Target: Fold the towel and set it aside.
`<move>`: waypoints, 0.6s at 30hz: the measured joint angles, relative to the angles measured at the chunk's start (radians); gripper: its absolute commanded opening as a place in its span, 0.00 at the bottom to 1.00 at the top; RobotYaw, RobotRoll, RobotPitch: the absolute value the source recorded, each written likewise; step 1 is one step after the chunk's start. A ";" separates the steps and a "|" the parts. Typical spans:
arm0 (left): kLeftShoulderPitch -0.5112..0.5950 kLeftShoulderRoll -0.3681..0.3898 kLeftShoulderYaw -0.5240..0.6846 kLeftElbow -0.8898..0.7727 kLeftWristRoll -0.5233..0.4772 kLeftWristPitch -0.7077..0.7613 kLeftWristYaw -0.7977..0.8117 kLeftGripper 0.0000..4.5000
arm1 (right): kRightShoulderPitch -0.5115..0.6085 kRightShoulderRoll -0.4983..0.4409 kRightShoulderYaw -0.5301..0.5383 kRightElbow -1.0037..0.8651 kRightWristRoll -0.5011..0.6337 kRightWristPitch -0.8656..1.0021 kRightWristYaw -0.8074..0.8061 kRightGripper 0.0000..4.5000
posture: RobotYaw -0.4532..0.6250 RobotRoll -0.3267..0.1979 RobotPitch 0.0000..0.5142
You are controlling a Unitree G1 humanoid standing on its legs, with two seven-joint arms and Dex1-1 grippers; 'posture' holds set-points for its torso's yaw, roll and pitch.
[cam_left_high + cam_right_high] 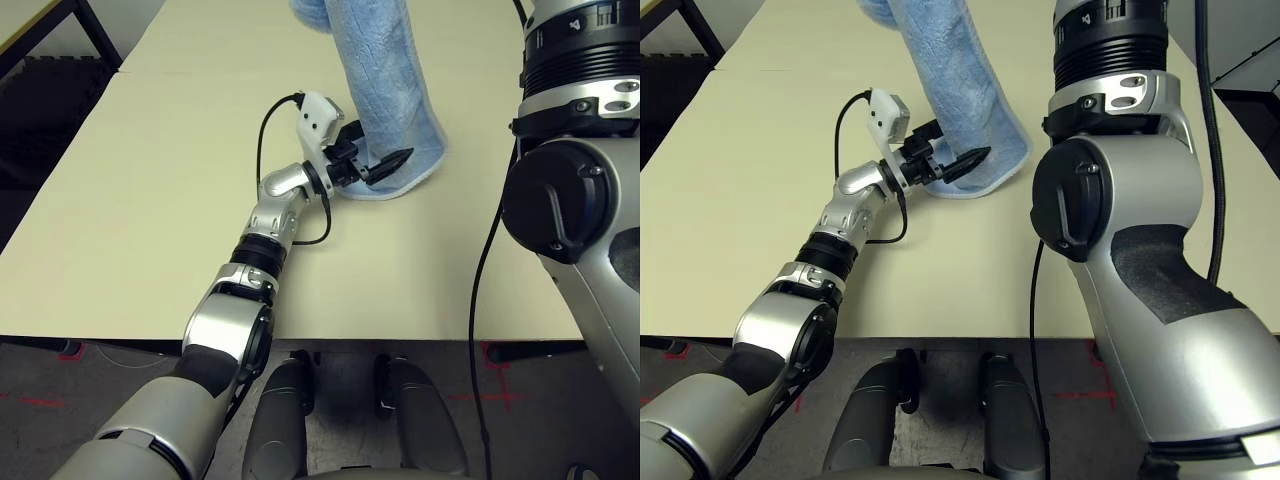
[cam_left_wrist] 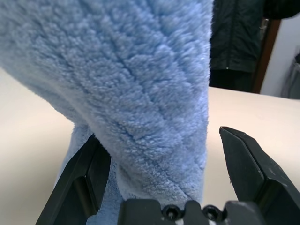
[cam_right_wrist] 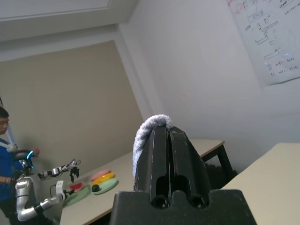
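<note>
The light-blue towel (image 1: 385,70) hangs down in a long bunched column, and its bottom end with white edging rests on the table (image 1: 150,200). My left gripper (image 1: 372,152) is open, low over the table, with its fingers (image 2: 79,187) on either side of the towel's (image 2: 131,84) lower part. The towel sits deep between them. My right gripper (image 3: 168,129) is held high and is shut on the towel's (image 3: 143,133) top edge, which pokes out at the fingertips.
My right arm's big silver elbow (image 1: 1110,200) fills the right side beside the towel. A black cable (image 1: 265,130) loops off my left wrist. Far off stand a person in blue (image 3: 5,140) and another robot (image 3: 28,197) at a table.
</note>
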 measured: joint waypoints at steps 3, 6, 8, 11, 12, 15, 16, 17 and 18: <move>0.059 0.063 0.004 -0.055 0.002 0.008 0.004 1.00 | 0.001 -0.001 0.000 0.000 -0.001 -0.002 -0.006 0.01 | 0.39 0.62 0.39; 0.153 0.149 0.020 -0.164 0.001 0.044 0.006 1.00 | 0.002 -0.004 0.001 0.000 -0.004 -0.009 -0.013 0.01 | 0.39 0.62 0.39; 0.227 0.200 0.033 -0.250 -0.003 0.082 0.009 1.00 | 0.002 -0.007 0.000 0.000 -0.004 -0.013 -0.016 0.01 | 0.41 0.62 0.39; 0.291 0.226 0.050 -0.324 -0.009 0.132 0.029 1.00 | 0.002 -0.009 0.000 0.000 -0.004 -0.017 -0.018 0.01 | 0.40 0.62 0.38; 0.291 0.222 0.050 -0.332 -0.010 0.140 0.035 1.00 | 0.002 -0.007 0.001 0.000 -0.003 -0.017 -0.018 0.01 | 0.40 0.62 0.38; 0.278 0.194 0.047 -0.346 -0.010 0.143 0.047 1.00 | 0.002 -0.007 0.002 0.000 -0.003 -0.017 -0.018 0.01 | 0.40 0.62 0.38; 0.262 0.175 0.047 -0.345 -0.010 0.143 0.057 1.00 | 0.002 -0.007 0.002 0.000 -0.004 -0.017 -0.018 0.01 | 0.40 0.62 0.38; 0.243 0.159 0.047 -0.344 -0.011 0.143 0.063 1.00 | 0.002 -0.007 0.003 0.000 -0.004 -0.017 -0.019 0.01 | 0.39 0.62 0.37; 0.217 0.135 0.047 -0.345 -0.017 0.145 0.072 1.00 | 0.002 -0.007 0.006 0.000 -0.004 -0.017 -0.021 0.01 | 0.39 0.62 0.37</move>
